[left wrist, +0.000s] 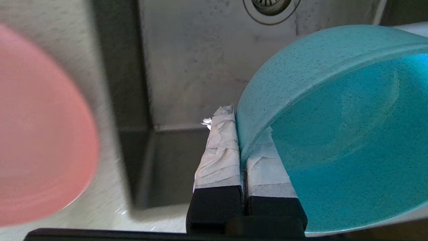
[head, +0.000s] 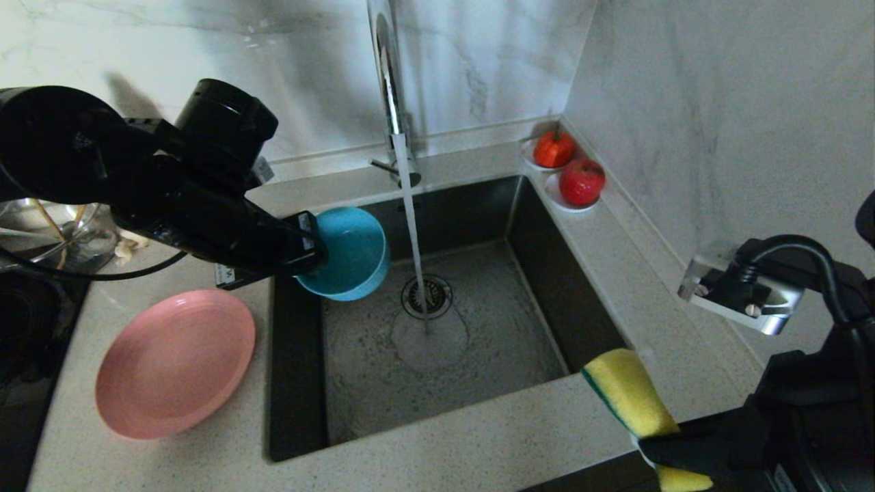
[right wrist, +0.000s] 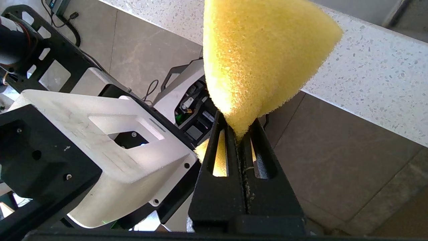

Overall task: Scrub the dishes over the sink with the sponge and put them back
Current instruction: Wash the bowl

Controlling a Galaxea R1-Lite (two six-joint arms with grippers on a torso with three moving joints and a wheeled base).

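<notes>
my left gripper [left wrist: 243, 150] clamped on teal bowl [head: 350, 251] rim over sink [head: 437, 355], tap running. right gripper [right wrist: 241, 134] pinches sponge [head: 625, 389] by counter edge. scrub not begun; pink plate [head: 174, 362], chopsticks left.

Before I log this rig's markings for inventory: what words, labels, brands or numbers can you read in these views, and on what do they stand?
None can be read.
White sticker on the left arm: print too small to read.
White label under that arm, at the sink edge: blurred, unreadable.
Bowl, plate, sponge, tap: no text shows.
</notes>
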